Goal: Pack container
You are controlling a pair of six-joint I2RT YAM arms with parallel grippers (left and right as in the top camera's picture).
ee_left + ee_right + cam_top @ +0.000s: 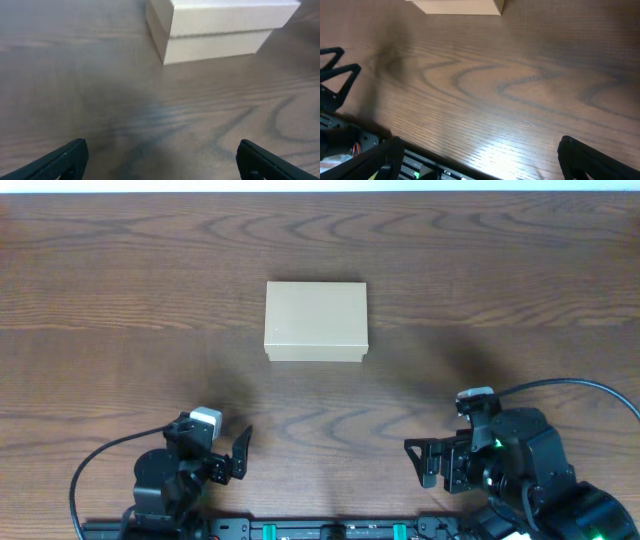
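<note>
The container (316, 320) is a tan cardboard box with its lid shut, resting on the wooden table a little behind the middle. It shows at the top of the left wrist view (220, 30), and only its near edge shows in the right wrist view (465, 6). My left gripper (213, 442) (162, 160) is open and empty near the front left, well short of the box. My right gripper (437, 435) (480, 160) is open and empty near the front right, turned toward the left. No small items are in view.
The dark wood table (120, 310) fills all views. A black mounting rail (330, 530) (420, 167) runs along the front edge between the arm bases. The left gripper's fingers (337, 75) show at the left of the right wrist view.
</note>
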